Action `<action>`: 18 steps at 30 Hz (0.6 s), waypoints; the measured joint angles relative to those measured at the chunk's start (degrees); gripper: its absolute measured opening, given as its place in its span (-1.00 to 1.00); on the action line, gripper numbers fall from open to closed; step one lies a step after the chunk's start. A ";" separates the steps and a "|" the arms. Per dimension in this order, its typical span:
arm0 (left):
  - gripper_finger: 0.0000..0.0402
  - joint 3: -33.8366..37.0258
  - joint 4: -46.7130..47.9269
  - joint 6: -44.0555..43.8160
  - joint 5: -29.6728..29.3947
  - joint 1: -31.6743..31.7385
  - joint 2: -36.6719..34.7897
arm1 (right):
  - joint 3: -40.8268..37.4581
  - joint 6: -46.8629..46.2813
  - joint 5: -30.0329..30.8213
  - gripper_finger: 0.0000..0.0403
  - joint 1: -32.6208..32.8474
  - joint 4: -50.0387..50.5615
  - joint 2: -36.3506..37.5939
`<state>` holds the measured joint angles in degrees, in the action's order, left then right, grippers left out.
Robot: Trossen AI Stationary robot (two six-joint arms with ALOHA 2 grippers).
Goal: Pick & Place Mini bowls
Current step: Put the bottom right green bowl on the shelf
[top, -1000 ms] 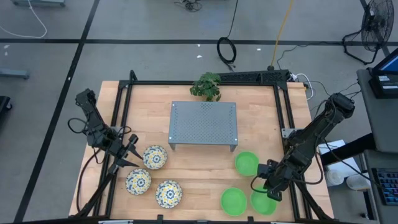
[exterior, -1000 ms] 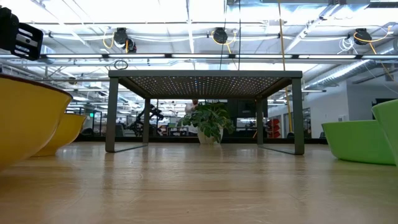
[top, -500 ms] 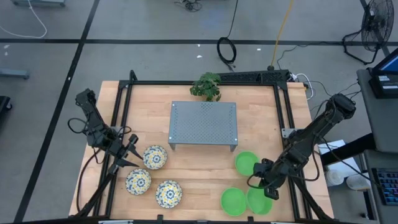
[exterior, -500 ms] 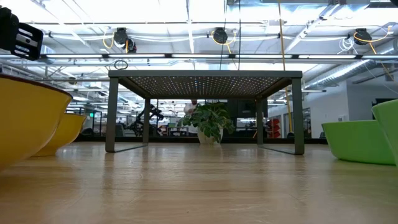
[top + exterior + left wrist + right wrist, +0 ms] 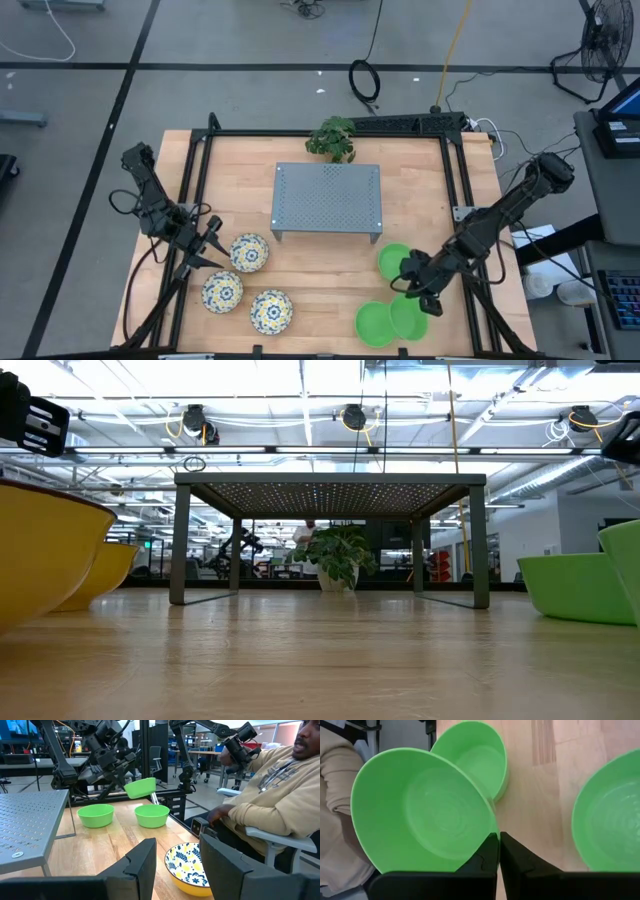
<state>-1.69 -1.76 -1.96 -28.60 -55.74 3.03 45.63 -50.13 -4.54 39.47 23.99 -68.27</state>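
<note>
**Inspector A:** Status of the right gripper (image 5: 414, 290)?

**Inspector B:** Its fingers (image 5: 490, 851) are pinched together on the rim of one green mini bowl (image 5: 420, 812). The left wrist view shows that bowl (image 5: 140, 787) lifted clear of the table (image 5: 320, 265) and tilted.

**A:** The other two green bowls?

**B:** Both rest on the wood at the table's right front. One (image 5: 394, 261) lies just behind the right gripper, the other (image 5: 375, 324) near the front edge, its rim overlapped from above by the held bowl (image 5: 410, 318).

**A:** And the patterned ones?

**B:** Three floral bowls sit grouped at the left front: one (image 5: 249, 252) nearest the left gripper (image 5: 208, 245), one (image 5: 222, 291) forward of it, one (image 5: 271, 311) closest to the edge.

**A:** Left gripper condition?

**B:** Fingers spread apart, holding nothing (it waits just beside the first floral bowl).

**A:** Other items?

**B:** A perforated metal stand (image 5: 327, 198) at mid-table, a potted plant (image 5: 333, 138) behind it. A seated person's sleeve (image 5: 272, 807) shows beyond the table's edge.
</note>
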 joint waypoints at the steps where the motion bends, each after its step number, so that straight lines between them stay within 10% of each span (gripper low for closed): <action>1: -0.24 0.00 0.00 0.00 -0.02 0.02 0.00 | 0.00 0.54 -0.01 -1.00 -0.31 -0.02 0.00; 18: -0.24 0.00 0.00 0.00 0.00 0.02 0.00 | 0.00 12.86 -0.01 -1.00 -5.71 -4.16 0.00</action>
<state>-1.69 -1.76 -1.96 -28.60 -55.72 3.03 45.63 -37.27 -4.55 33.76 19.82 -68.27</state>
